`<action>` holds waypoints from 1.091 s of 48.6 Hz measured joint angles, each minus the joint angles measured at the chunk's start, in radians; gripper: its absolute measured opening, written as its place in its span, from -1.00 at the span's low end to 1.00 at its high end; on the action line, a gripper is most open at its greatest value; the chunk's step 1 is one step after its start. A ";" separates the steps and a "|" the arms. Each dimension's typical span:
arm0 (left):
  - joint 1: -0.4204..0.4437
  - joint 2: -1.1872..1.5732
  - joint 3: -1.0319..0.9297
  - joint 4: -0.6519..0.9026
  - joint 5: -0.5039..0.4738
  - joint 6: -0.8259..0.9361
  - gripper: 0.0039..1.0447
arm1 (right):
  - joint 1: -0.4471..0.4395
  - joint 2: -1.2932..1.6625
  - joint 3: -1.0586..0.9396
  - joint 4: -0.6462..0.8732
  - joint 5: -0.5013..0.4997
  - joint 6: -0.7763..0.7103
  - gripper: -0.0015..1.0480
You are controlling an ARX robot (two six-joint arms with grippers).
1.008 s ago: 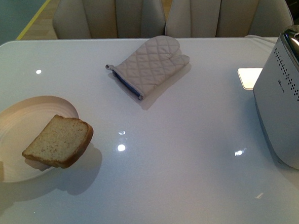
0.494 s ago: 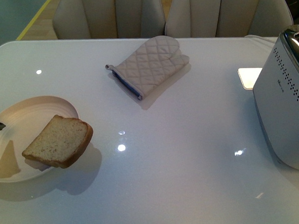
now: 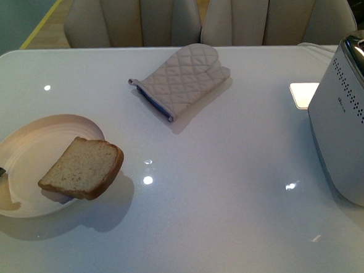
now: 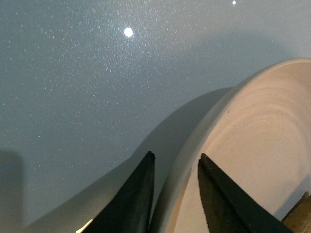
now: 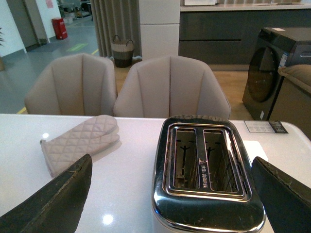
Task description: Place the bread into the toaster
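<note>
- Checking progress: we've basically got nothing done yet. The bread [image 3: 82,167] lies tilted on the plate [image 3: 22,146], hanging over its right rim, ungrabbed.
- The toaster [image 3: 348,126] sits at the table's [image 3: 234,189] far right, well apart from the bread. Both slots [image 5: 204,162] look empty.
- Our left gripper [image 4: 175,156] is low at the plate's left side. Its fingers [image 4: 131,199] are slightly apart with the rim between them, one inside and one outside. It doesn't look clamped to us.
- Our right gripper [image 5: 171,160] hangs over by the toaster, spread wide and holding nothing.
- Left to do, we reckon: grab the slice, carry it across, drop it into a slot.
</note>
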 joint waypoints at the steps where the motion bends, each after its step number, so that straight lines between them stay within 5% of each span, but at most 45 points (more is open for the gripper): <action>1: 0.001 0.002 0.000 0.000 0.004 0.000 -0.59 | 0.000 0.000 0.000 0.000 0.000 0.000 0.83; 7: 0.013 0.016 -0.005 0.009 0.075 0.001 -0.93 | 0.000 0.000 0.000 0.000 0.000 0.000 0.83; 53: -0.016 -0.023 -0.123 0.092 0.093 -0.005 -0.93 | 0.000 0.000 0.000 0.000 0.000 0.000 0.83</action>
